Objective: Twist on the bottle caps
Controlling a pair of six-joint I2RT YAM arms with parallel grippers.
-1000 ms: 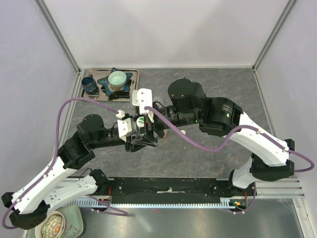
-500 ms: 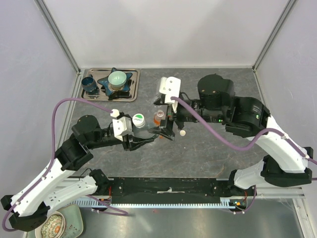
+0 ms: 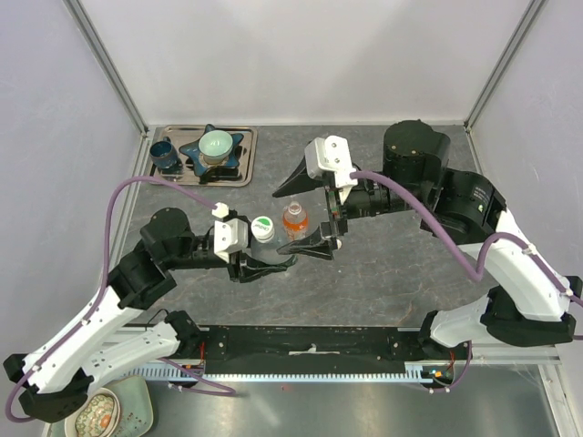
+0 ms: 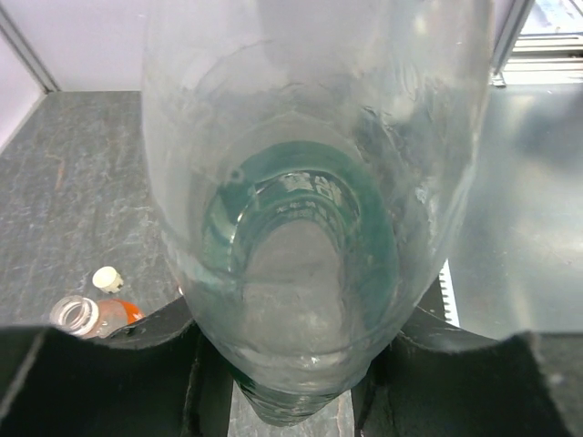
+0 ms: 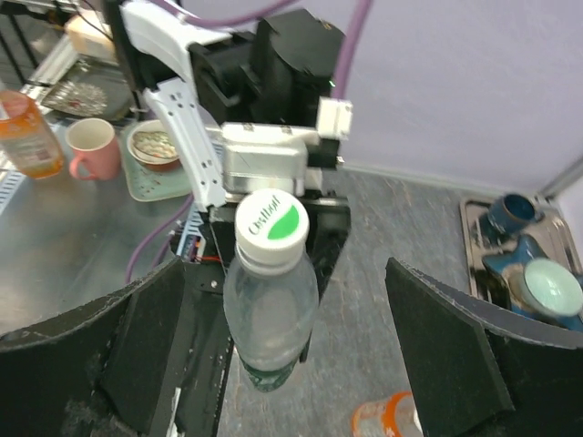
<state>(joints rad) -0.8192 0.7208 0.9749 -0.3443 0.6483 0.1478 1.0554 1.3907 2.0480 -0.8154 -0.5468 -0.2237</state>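
Note:
My left gripper (image 3: 271, 264) is shut on the lower body of the greenish clear bottle (image 3: 266, 246), which fills the left wrist view (image 4: 301, 209). A white cap with a green logo (image 3: 262, 228) sits on its neck, also seen in the right wrist view (image 5: 271, 228). My right gripper (image 3: 302, 215) is open wide and holds nothing; in its wrist view the capped bottle (image 5: 269, 309) lies between its fingers (image 5: 155, 346), untouched. The uncapped orange bottle (image 3: 293, 218) stands beside them. A loose white cap (image 4: 107, 279) lies on the table to the right of it. The small clear bottle is out of view.
A metal tray (image 3: 239, 173) at the back left holds a dark blue cup (image 3: 165, 155) and a pale green bowl (image 3: 217, 144) on a blue star-shaped dish. A patterned plate (image 3: 96, 414) sits off the table at the bottom left.
My right gripper has pulled back to the right, off the greenish bottle's cap, and stands open. My left gripper still holds the bottle, which has shifted only slightly. The orange bottle has come into view.

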